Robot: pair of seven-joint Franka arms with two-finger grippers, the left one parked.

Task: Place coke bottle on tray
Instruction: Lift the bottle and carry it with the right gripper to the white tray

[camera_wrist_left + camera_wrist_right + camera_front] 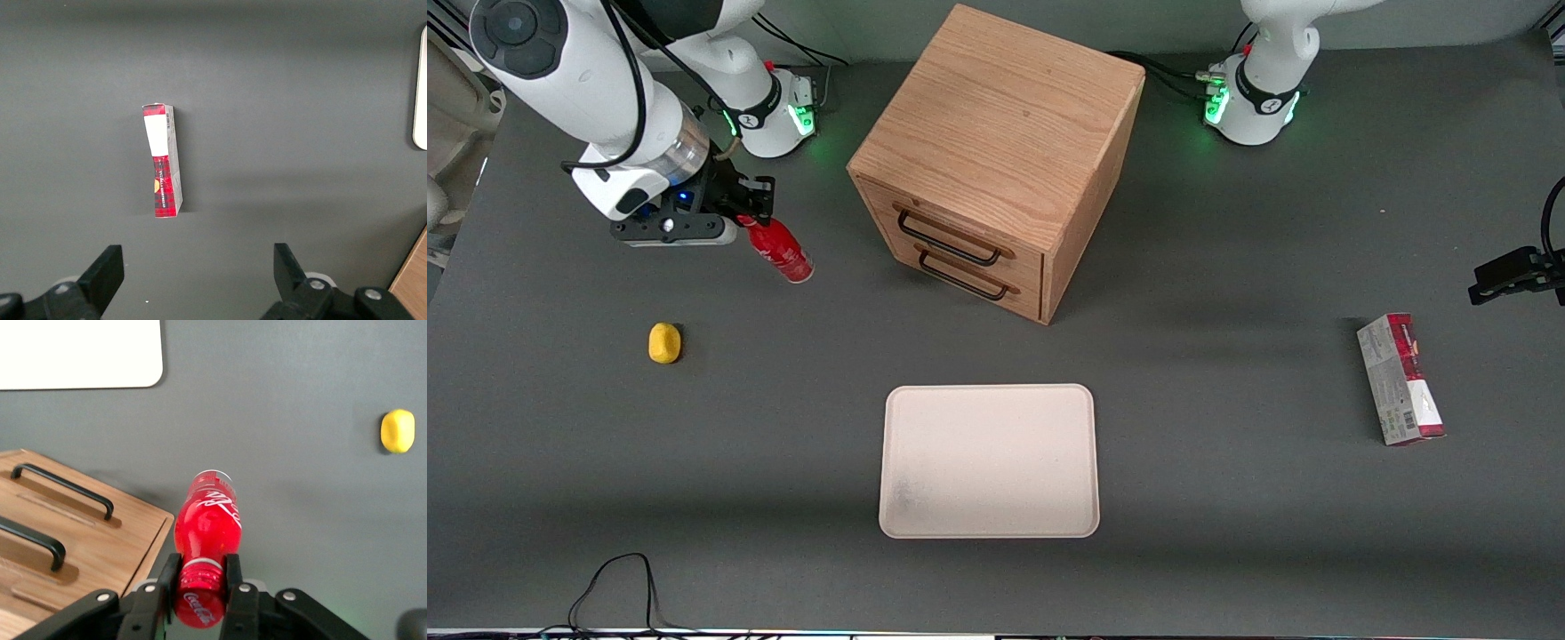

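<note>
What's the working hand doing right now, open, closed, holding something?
Right hand: closed on the coke bottle, gripping its neck, held above the table beside the cabinet.

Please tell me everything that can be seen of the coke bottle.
The coke bottle is small and all red, with a red cap, a narrow neck and white script on its body; it looks like glossy plastic. The end effector is shut on its neck, one finger on each side. It hangs tilted, base toward the front camera, apparently above the dark table, beside the wooden cabinet and farther from that camera than the tray.
</note>
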